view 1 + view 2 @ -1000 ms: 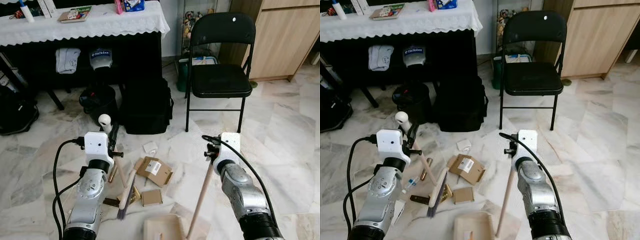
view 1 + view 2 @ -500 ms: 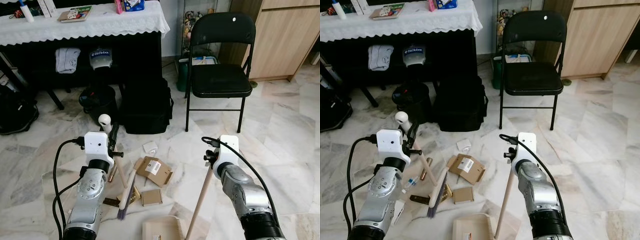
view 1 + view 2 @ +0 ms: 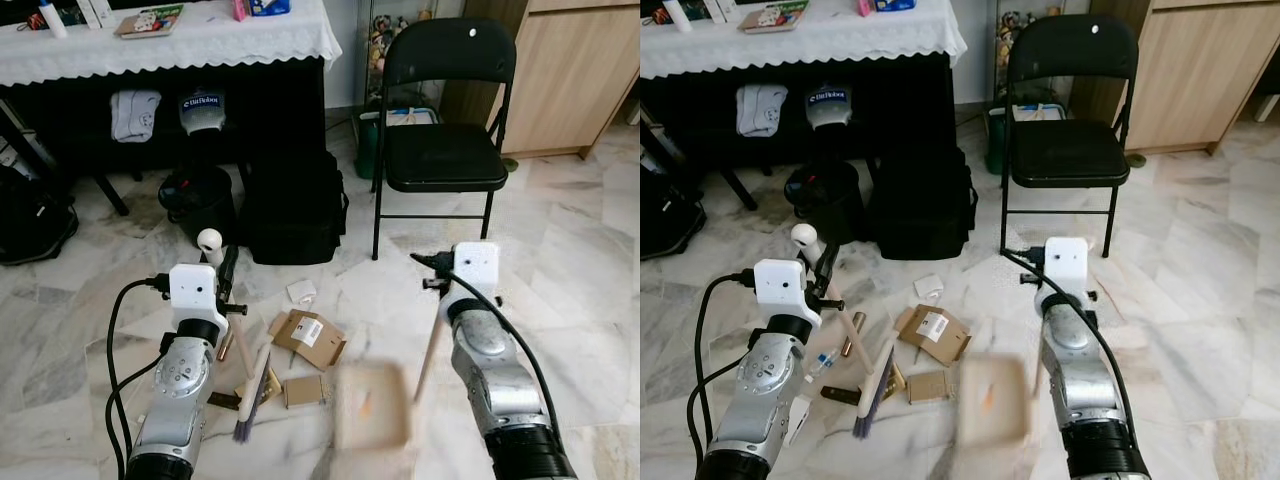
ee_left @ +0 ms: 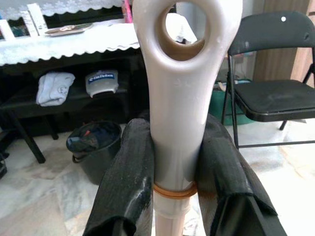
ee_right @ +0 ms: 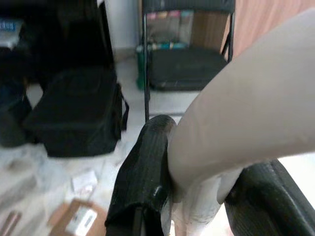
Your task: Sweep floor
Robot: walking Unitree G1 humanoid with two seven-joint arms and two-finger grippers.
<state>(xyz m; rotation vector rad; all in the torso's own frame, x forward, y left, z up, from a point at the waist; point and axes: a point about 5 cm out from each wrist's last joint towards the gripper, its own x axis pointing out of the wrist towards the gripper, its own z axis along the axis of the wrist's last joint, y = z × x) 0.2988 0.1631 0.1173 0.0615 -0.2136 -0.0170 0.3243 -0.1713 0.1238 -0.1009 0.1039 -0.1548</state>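
Left tool [image 4: 177, 196] grips the cream plastic broom [image 3: 252, 385]; right tool [image 5: 197, 196] clamps the blurred beige dustpan's [image 3: 370, 405] handle; next, brush brown cardboard scraps [image 3: 308, 340] in.

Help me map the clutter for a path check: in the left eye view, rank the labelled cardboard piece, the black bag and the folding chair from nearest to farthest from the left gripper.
1. The labelled cardboard piece, on the floor just to the right of the left gripper.
2. The black bag, ahead by the table.
3. The folding chair, farthest, ahead on the right.
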